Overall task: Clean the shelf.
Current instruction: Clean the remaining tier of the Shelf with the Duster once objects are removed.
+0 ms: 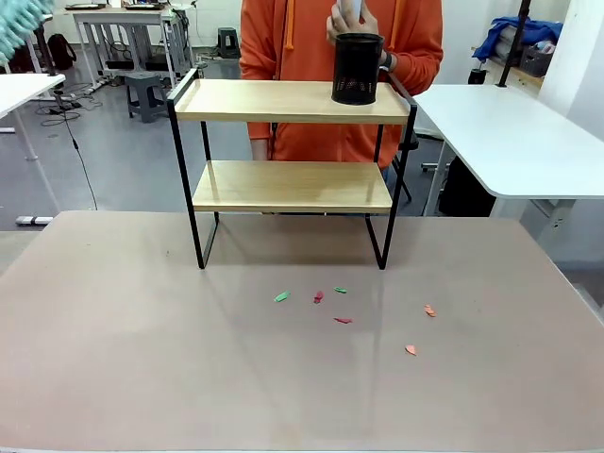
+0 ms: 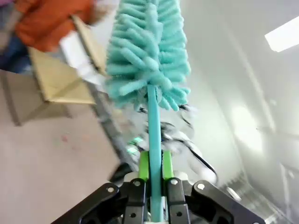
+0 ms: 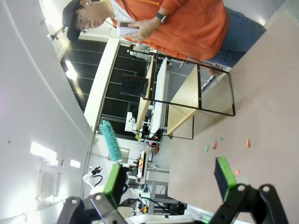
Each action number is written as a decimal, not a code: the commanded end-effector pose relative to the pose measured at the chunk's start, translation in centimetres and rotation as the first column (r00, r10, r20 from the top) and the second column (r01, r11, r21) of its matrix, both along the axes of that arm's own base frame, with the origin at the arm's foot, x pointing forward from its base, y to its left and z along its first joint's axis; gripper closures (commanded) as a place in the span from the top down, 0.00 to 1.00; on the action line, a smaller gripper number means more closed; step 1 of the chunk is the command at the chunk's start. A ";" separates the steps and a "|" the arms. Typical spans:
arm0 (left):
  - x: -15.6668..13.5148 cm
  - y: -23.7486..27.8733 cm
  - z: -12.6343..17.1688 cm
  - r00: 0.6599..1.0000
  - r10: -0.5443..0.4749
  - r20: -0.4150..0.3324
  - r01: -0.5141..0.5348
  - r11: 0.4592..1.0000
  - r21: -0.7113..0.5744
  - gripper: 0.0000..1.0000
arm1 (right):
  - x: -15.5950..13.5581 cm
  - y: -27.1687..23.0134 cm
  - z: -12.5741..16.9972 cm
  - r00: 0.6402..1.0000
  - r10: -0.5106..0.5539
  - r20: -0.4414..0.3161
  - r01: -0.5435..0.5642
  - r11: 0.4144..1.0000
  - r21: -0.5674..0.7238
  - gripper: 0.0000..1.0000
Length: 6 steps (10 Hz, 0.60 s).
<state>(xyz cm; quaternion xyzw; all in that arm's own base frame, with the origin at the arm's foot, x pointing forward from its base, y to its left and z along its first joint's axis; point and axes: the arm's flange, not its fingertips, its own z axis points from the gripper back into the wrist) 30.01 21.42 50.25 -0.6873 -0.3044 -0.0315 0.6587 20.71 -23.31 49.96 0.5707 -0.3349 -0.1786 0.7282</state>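
The shelf [image 1: 283, 102], two light wooden boards in a thin black frame, stands at the far middle of the table. On the right end of its top board is a black mesh cup [image 1: 358, 68]. My left gripper [image 2: 155, 165] is shut on the handle of a teal bristle brush [image 2: 147, 51], held high in the air; the brush tip [image 1: 19, 28] shows at the top left of the front view. The right gripper [image 3: 169, 177] is open and holds nothing, far from the shelf [image 3: 187, 100]. The same brush [image 3: 110, 140] is in the right wrist view.
Several small red, green and orange paper scraps [image 1: 319, 296] lie on the brown table [image 1: 113, 359] in front of the shelf. A person in an orange top [image 1: 302, 47] stands right behind the shelf, one hand [image 1: 349, 14] raised. White tables stand at both sides.
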 end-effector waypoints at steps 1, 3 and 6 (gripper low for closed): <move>1.5 -5.2 0.1 0.970 0.180 -0.165 -0.146 0.968 0.203 0.12 | 0.3 0.0 0.2 0.999 -0.004 0.037 0.004 1.000 -0.002 1.00; 2.8 -6.8 -0.8 0.950 0.230 -0.210 -0.143 0.921 0.363 0.12 | 0.3 0.0 0.2 0.999 -0.004 0.037 0.004 1.000 -0.002 1.00; 3.5 -4.0 -1.5 0.956 0.265 -0.127 -0.206 0.913 0.352 0.12 | 0.3 0.0 0.2 0.999 -0.004 0.037 0.004 1.000 -0.002 1.00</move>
